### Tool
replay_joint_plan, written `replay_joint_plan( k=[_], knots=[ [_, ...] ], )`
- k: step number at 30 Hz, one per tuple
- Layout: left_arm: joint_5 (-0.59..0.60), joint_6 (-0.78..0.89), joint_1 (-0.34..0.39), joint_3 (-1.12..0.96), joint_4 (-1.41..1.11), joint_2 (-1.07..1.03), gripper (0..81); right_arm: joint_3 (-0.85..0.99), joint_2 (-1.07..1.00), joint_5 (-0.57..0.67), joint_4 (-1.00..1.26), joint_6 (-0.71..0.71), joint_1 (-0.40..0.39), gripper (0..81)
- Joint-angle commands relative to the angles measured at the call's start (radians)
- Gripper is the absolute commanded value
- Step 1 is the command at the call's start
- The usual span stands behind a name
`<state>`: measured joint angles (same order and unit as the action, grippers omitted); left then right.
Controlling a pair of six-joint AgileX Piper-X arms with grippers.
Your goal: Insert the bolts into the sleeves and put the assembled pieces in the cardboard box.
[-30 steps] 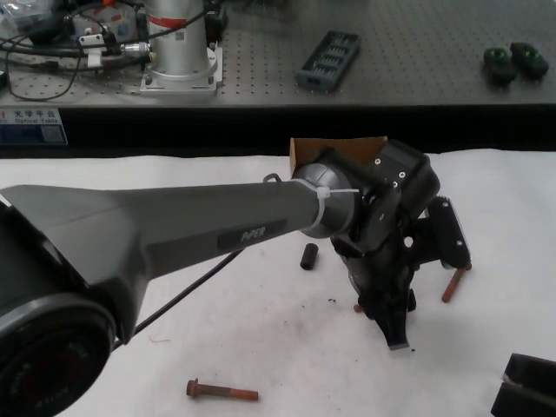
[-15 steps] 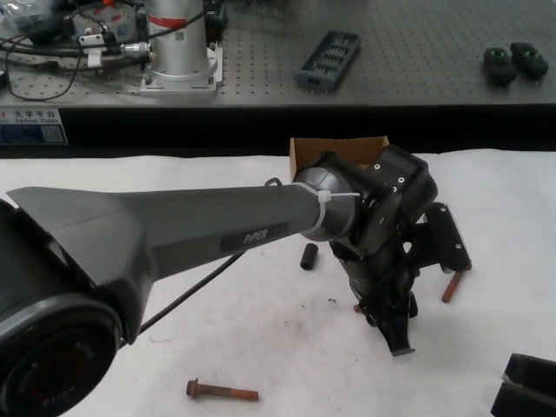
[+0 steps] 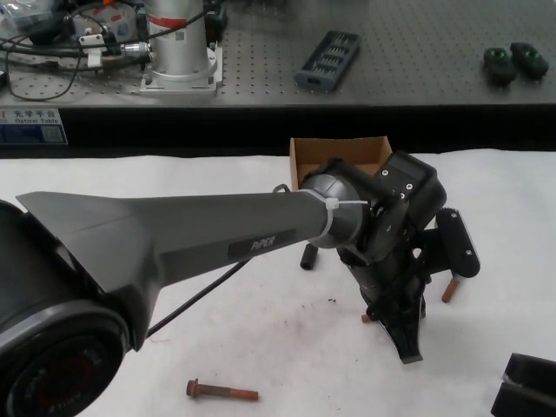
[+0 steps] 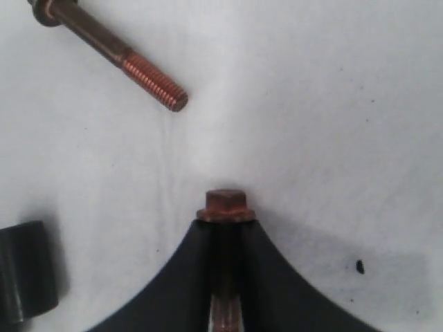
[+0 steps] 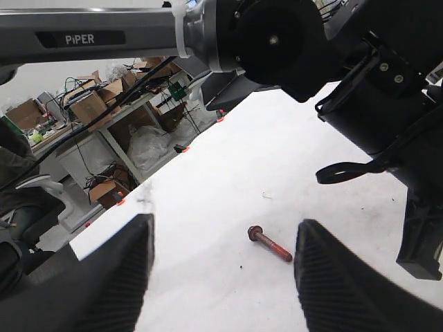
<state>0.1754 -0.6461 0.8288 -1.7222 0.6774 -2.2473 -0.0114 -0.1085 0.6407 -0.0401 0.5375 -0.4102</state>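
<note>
My left gripper [image 4: 225, 225] is shut on a copper bolt [image 4: 225, 205], whose hex head sticks out just past the fingertips. In the high view the left gripper [image 3: 401, 334] points down at the white cloth, right of centre, with the held bolt [image 3: 367, 318] just showing. Close by lie a second bolt [image 4: 111, 52] and a black sleeve [image 4: 24, 280]. The sleeve [image 3: 308, 256] stands left of the gripper, and the cardboard box [image 3: 339, 156] sits behind it. My right gripper [image 5: 225, 228] is open and holds nothing, low at the near right [image 3: 526, 387].
A loose bolt [image 3: 221, 391] lies near the front edge of the cloth, seen between the right fingers as well [image 5: 270, 243]. Another bolt [image 3: 449, 287] lies right of the left gripper. The left arm [image 3: 200, 243] spans the middle of the bench.
The left arm has shifted a little to the right and toward the near edge, and its gripper has closed on the bolt. More of the cardboard box now shows behind it.
</note>
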Motion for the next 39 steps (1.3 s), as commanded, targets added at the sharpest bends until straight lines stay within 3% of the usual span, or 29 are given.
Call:
replay_joint_plan(
  k=[1,14,24,39],
  knots=[
    [-0.015,0.011,0.005,-0.012,-0.005,-0.001,0.6,0.011,0.005,-0.020,0.025,0.007,0.001,45.7],
    [-0.100,0.029,0.009,-0.012,-0.024,0.040,0.6,0.011,0.005,-0.017,0.025,0.007,0.001,45.7],
    [-0.103,0.175,-0.003,-0.012,-0.013,0.162,0.6,0.011,0.005,-0.015,0.025,0.030,0.001,45.7],
    [-0.119,0.456,-0.131,-0.010,0.137,0.389,0.6,0.011,0.005,0.051,0.069,0.105,0.001,45.7]
  ],
)
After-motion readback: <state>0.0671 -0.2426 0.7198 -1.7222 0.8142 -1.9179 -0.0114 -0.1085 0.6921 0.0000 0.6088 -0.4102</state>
